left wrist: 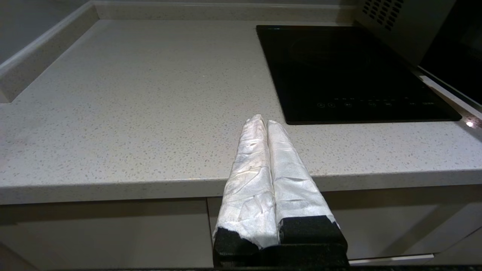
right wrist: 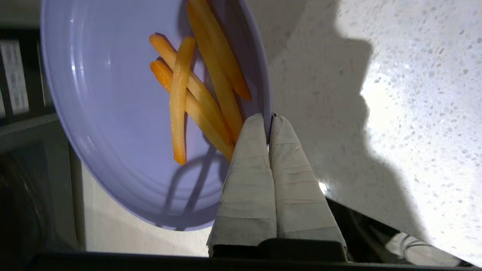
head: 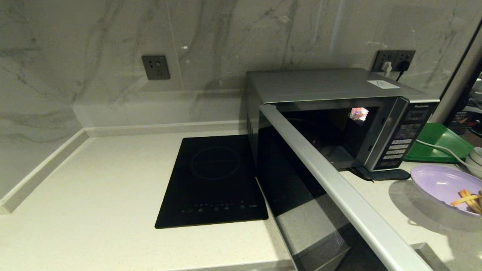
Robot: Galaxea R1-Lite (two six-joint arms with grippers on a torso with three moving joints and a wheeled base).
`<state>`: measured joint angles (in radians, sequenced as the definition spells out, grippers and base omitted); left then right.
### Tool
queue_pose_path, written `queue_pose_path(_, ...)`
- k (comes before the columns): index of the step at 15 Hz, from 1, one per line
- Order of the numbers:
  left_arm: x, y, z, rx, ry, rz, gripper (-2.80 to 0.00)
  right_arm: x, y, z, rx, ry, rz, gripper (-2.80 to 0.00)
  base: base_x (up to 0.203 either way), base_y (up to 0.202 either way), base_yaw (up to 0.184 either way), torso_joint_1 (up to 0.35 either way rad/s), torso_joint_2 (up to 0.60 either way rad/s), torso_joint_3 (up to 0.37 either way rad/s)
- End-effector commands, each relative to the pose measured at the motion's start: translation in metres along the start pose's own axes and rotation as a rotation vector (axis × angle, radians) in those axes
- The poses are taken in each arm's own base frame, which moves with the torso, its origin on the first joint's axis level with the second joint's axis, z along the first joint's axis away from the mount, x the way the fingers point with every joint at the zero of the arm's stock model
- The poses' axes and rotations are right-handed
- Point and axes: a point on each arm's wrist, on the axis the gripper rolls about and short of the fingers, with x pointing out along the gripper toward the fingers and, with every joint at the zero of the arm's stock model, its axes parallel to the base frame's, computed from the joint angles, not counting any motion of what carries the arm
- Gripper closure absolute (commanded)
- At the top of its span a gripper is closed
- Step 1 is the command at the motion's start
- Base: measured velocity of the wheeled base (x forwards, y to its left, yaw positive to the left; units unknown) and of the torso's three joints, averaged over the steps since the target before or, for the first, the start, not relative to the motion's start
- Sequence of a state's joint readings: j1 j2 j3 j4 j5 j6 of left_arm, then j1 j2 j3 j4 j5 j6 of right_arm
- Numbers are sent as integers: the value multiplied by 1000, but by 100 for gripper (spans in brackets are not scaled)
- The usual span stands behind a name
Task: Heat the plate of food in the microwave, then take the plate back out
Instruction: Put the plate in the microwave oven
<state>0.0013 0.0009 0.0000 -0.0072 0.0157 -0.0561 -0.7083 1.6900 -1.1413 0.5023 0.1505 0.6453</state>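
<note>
The lavender plate of food hangs a little above the counter at the right edge of the head view, its shadow below it, several orange sticks lying on it. My right gripper is shut on the plate's rim, one taped finger inside, one outside. The silver microwave stands left of the plate with its door swung wide open toward me, its cavity dark. My left gripper is shut on nothing, parked low before the counter's front edge.
A black induction cooktop lies left of the microwave. Behind the plate are a green tray, a white cable and white bowls. The open door juts out over the counter's front edge.
</note>
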Motion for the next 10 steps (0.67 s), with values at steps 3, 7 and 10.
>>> queue_pose_path(3, 0, 0, 0, -1, 0, 1, 0, -24, 5, -30, -92, 10, 65, 0, 0, 0, 0, 0, 0, 0)
queue_pose_path(7, 0, 0, 0, -1, 0, 1, 0, -34, 18, -60, -194, 55, 128, 0, 0, 0, 0, 0, 0, 0)
queue_pose_path(10, 0, 0, 0, -1, 0, 1, 0, -42, 31, -80, -256, 82, 181, 0, 0, 0, 0, 0, 0, 0)
